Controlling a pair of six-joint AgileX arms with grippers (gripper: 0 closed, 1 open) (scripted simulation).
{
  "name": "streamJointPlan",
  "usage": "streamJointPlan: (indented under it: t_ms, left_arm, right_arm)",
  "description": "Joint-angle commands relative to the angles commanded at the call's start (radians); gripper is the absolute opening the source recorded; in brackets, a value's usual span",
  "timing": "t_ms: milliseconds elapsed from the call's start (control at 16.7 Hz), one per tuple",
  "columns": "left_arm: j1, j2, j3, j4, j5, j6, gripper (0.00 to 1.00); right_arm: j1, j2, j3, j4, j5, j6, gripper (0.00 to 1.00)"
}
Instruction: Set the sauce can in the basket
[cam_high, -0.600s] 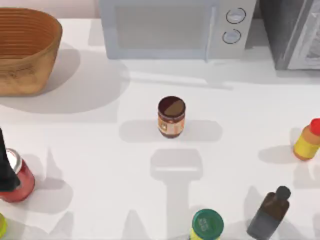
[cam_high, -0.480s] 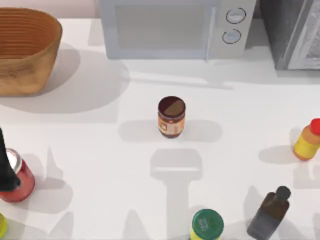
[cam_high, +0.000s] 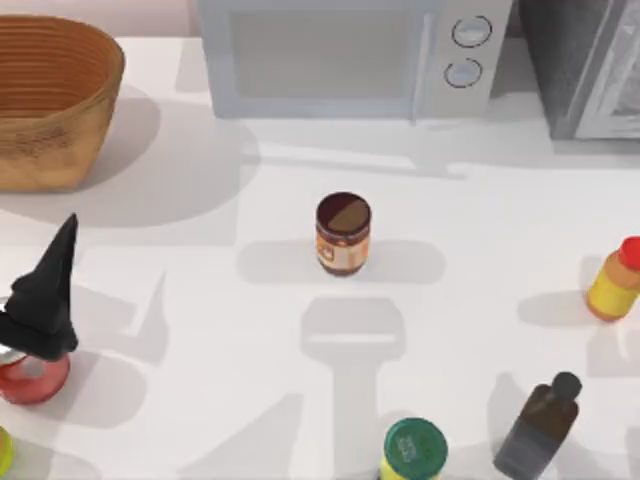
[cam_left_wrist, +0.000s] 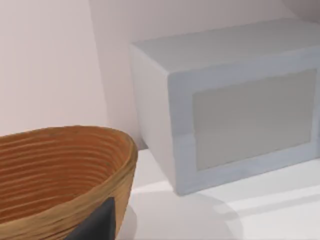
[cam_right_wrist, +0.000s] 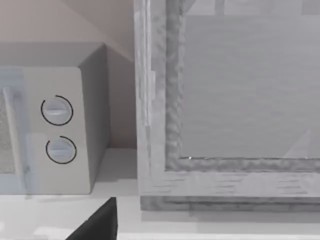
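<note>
Top view: sauce can (cam_high: 343, 234) stands upright near the table's (cam_high: 200, 300) middle, free of any grip, dark lid up, shadows on both sides; left gripper (cam_high: 62, 232) sits at the table's left edge, a dark pointed shape tilted over the red can (cam_high: 32, 377), partly covering it; sauce can is well apart from that gripper, off to its right and a bit further back; I cannot tell whether its fingers are spread or pressed together; basket (cam_high: 50, 100) sits at the back-left corner, nothing visible inside from above, well apart from the sauce can; microwave (cam_high: 345, 55) stands behind the sauce can along the back; grey cabinet (cam_high: 585, 65) at back right; yellow bottle with red cap (cam_high: 615, 280) at the right edge; dark bottle (cam_high: 538, 428) lying near the front right; green-lidded jar (cam_high: 413, 450) at the front edge, almost straight in front of the sauce can.

Left wrist view: basket wall (cam_left_wrist: 60, 170) close up, microwave beside it, a dark finger tip (cam_left_wrist: 95, 222) at the frame's lower edge.

Right wrist view: microwave dials (cam_right_wrist: 57, 110) and the grey cabinet front; a dark finger tip (cam_right_wrist: 97, 222) at the lower edge; that gripper's state can't be read either.
</note>
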Motion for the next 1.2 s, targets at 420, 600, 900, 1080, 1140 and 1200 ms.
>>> streamJointPlan:
  t_ms: [420,600,900,1080,1140,1200]
  left_arm:
    - [-0.058,0.843,0.276,0.187,0.372,0.167,1.00]
    - [-0.076,1.182,0.391,0.264,0.517,0.235,1.00]
    - [-0.109,1.598,0.576,0.396,0.727,0.335,1.00]
    - [-0.130,1.769,0.686,0.481,0.840,0.392,1.00]
    - [-0.137,1.810,0.717,0.506,0.872,0.409,1.00]
    - [-0.142,1.842,0.742,0.527,0.899,0.422,1.00]
  right_arm:
    - [0.000,0.000,0.000,0.000,0.000,0.000,1.00]
    - [0.000,0.000,0.000,0.000,0.000,0.000,1.00]
    - [0.000,0.000,0.000,0.000,0.000,0.000,1.00]
    - [0.000,0.000,0.000,0.000,0.000,0.000,1.00]
    - [0.000,0.000,0.000,0.000,0.000,0.000,1.00]
    - [0.000,0.000,0.000,0.000,0.000,0.000,1.00]
